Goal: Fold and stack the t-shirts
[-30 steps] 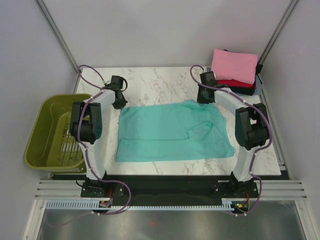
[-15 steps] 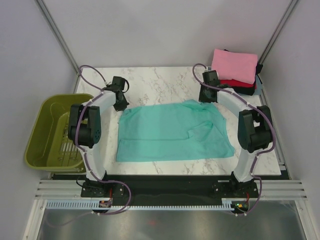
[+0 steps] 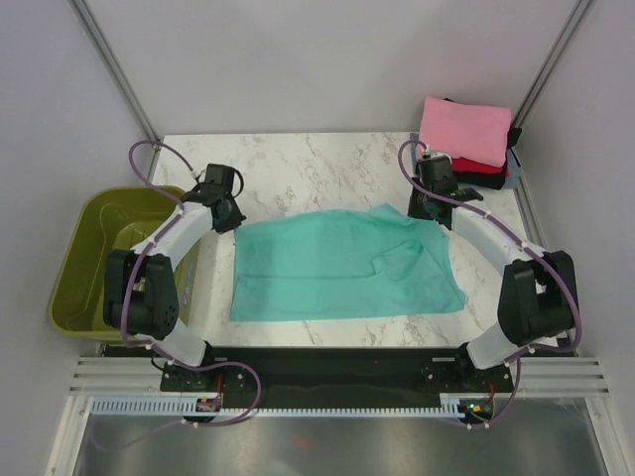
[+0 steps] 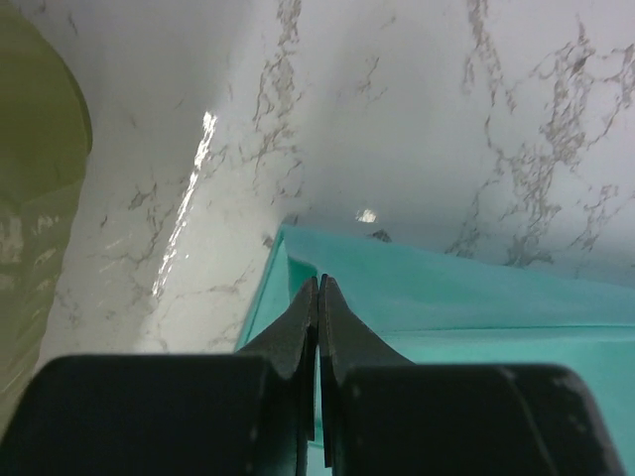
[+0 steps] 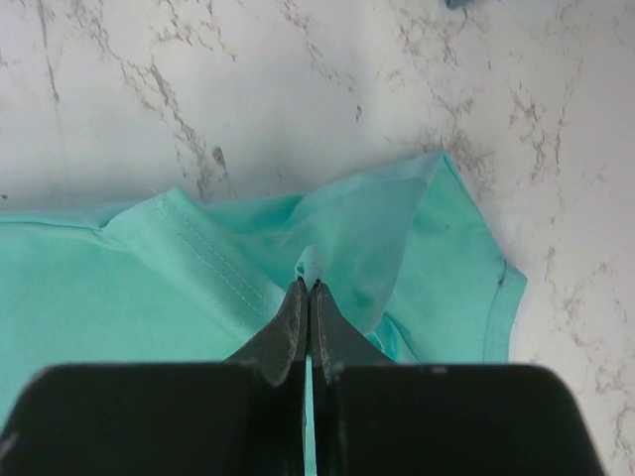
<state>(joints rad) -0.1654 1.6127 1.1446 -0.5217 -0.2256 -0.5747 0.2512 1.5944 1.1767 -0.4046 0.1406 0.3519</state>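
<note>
Teal shirt (image 3: 337, 263) lies spread flat mid-table (image 3: 327, 164), sleeve folded in on its right half. Left gripper (image 3: 226, 212) sits at the shirt's far-left corner. In the wrist view its jaws are pressed together (image 4: 317, 288), pinching the cloth just inside that corner, where the edge is lifted a bit. Right gripper (image 3: 429, 205) is at the far-right corner, jaws clamped (image 5: 308, 290) on a puckered fold of teal cloth (image 5: 198, 288) beside the hem. Folded stack in the far-right table corner, well apart from the teal shirt: pink shirt (image 3: 464, 129) on top, red shirt (image 3: 481, 167) under it, darker ones below. Basket (image 3: 74, 248) is off the table's left edge.
</note>
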